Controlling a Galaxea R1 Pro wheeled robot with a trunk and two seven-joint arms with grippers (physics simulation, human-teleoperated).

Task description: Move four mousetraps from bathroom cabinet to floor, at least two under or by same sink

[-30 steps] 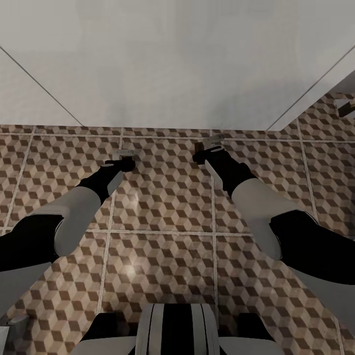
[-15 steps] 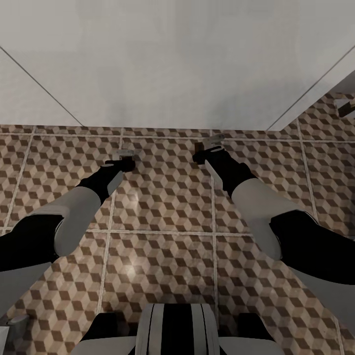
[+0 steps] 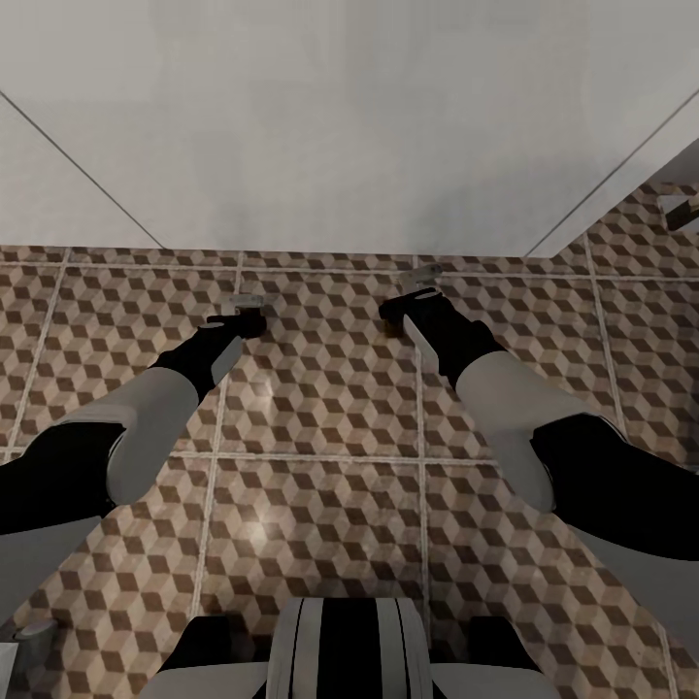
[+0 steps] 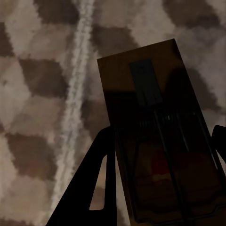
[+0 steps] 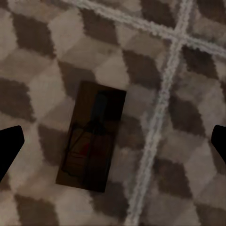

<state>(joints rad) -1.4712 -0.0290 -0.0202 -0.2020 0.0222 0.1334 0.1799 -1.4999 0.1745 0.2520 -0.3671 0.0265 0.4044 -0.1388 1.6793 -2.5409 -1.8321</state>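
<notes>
My left gripper (image 3: 245,311) is shut on a brown wooden mousetrap (image 4: 155,108) and holds it low over the cube-patterned bathroom floor (image 3: 320,408), just in front of the white sink unit (image 3: 349,146). In the left wrist view the trap sits between the dark fingers (image 4: 101,179). My right gripper (image 3: 413,289) hangs open beside it, its fingers (image 5: 10,143) spread wide. A second mousetrap (image 5: 92,136) lies flat on the tiles below that gripper, free of it. A small brown and grey object that may be another mousetrap (image 3: 680,210) lies at the far right.
The white sink unit spans the back of the head view, with pale walls at both sides. My own base (image 3: 345,646) shows at the lower edge. A small grey object (image 3: 29,636) sits at the lower left.
The right gripper has opened and its mousetrap has left the fingers and now lies on the floor. The left arm and the camera have not moved.
</notes>
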